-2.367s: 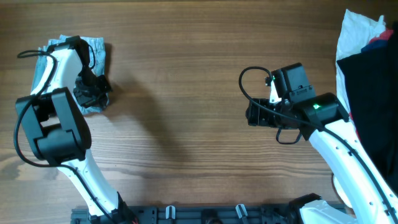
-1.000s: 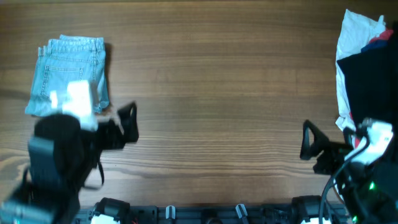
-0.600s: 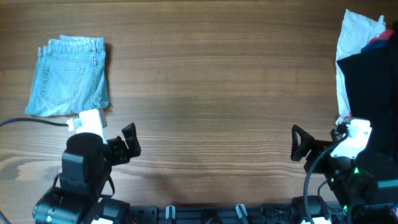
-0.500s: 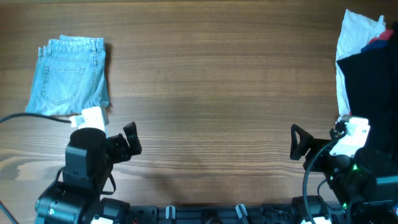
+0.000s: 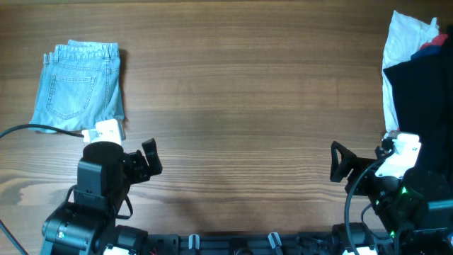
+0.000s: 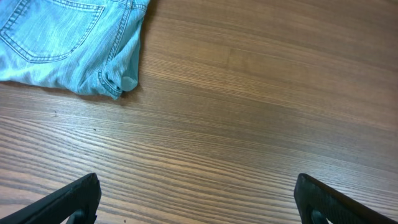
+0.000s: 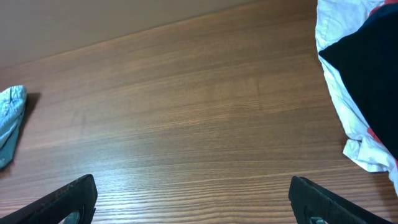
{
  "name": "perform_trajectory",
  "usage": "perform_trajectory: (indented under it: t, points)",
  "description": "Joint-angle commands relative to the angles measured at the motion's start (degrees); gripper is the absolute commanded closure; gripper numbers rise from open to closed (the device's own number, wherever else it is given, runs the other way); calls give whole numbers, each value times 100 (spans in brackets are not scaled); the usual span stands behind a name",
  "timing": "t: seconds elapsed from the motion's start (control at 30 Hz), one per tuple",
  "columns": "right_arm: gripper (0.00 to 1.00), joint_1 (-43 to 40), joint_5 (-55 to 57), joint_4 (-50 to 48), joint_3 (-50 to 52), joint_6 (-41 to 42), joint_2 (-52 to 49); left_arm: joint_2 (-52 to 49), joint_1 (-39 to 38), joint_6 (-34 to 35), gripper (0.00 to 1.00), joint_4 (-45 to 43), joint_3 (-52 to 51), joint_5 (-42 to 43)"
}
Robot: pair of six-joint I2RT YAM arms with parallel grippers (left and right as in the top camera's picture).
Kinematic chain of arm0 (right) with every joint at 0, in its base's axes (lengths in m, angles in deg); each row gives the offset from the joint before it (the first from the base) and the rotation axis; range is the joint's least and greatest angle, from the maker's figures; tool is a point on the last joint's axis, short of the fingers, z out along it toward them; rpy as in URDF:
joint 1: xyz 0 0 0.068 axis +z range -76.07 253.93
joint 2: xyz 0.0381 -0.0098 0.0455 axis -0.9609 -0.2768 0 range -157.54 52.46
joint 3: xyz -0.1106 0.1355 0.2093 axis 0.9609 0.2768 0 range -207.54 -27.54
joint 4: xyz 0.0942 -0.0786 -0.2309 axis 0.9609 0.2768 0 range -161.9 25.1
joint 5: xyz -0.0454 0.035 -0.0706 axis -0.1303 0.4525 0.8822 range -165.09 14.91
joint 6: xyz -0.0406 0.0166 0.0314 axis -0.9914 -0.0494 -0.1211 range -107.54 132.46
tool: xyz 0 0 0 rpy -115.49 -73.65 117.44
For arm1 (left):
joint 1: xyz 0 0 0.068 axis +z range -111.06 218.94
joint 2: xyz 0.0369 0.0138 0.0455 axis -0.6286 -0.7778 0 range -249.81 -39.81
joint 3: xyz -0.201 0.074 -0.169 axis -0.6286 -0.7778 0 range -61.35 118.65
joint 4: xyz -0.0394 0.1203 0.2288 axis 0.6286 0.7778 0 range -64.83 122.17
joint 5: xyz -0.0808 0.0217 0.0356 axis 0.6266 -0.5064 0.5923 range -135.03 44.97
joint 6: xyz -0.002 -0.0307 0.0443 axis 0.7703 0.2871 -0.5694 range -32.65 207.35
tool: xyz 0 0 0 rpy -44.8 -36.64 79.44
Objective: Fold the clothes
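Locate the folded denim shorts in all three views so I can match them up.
Overhead: denim shorts lie at upper left, folded flat.
Left wrist: the shorts fill the top left corner, cut by the frame edge.
Right wrist: only a sliver of them at the left edge.
Shared landmark: the wooden table in all three; the garment pile at right shows in overhead and right wrist only.

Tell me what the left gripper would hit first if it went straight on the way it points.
Probably the bare table: in the wrist view only wood lies ahead of the open left gripper. The denim shorts sit off to the left of that line, though depth is unclear.
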Motion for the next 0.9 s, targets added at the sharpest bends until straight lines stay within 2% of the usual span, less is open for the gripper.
perform_trajectory:
  t: [0.0,0.1,0.17,0.23,0.43,0.67,0.73,0.87]
  points:
    - [1,-9,9,57,44,-136,81,-7,-26,72,0,4,-42,-111]
    - [0,-9,13,-116,227,-138,343,-7,-26,72,0,4,-42,-111]
    - [0,-9,-76,-564,748,-264,767,-7,-26,72,0,4,-42,-111]
    - [0,-9,-446,-1375,1589,-597,1342,-7,-26,72,0,4,-42,-114]
    - [1,-7,-881,-3556,3657,-564,2691,-7,-26,72,0,4,-42,-111]
    - [0,52,-874,-6546,5294,-1287,2697,-7,-26,72,0,4,-42,-111]
    - [0,133,-855,-6087,5261,-1703,2697,-7,-26,72,0,4,-42,-111]
    - [0,142,-896,-5866,5261,-1440,2697,-7,-26,72,0,4,-42,-111]
